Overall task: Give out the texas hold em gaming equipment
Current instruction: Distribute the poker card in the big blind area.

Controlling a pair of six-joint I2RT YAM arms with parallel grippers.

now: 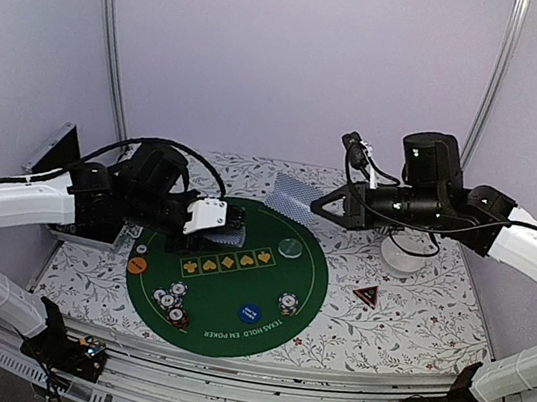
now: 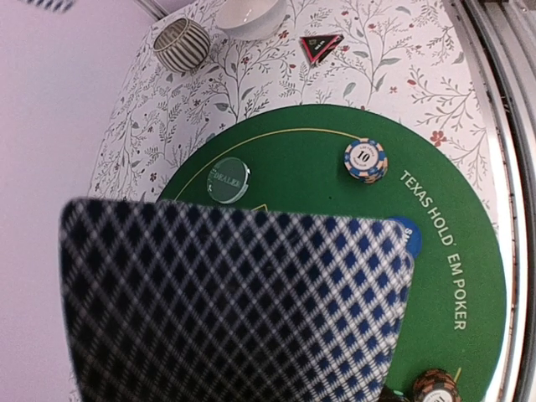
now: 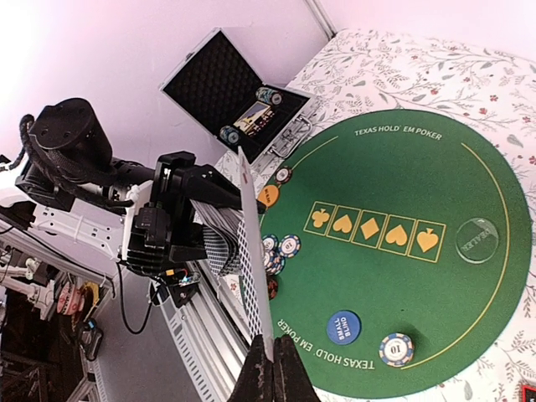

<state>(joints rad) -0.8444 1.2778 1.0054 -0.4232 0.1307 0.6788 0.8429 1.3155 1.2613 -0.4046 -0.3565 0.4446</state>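
My left gripper (image 1: 233, 222) is shut on a fanned stack of grey-blue-backed playing cards (image 2: 234, 301), which hides its fingers in the left wrist view. My right gripper (image 3: 272, 356) is shut on a single card (image 3: 254, 260), seen edge-on and held upright above the back of the green felt mat (image 1: 227, 342). On the mat lie a cluster of striped chips (image 1: 171, 300), one chip stack (image 1: 287, 304), a blue button (image 1: 250, 313) and a clear disc (image 1: 289, 248). An orange button (image 1: 137, 265) sits at the mat's left edge. The red-black triangle marker (image 1: 366, 295) lies right of the mat.
A white bowl (image 1: 404, 254) stands under the right arm and a ribbed grey cup (image 2: 182, 44) beside it. An open aluminium case (image 3: 226, 84) holding chips sits at the table's left. The table's metal rail runs along the near edge.
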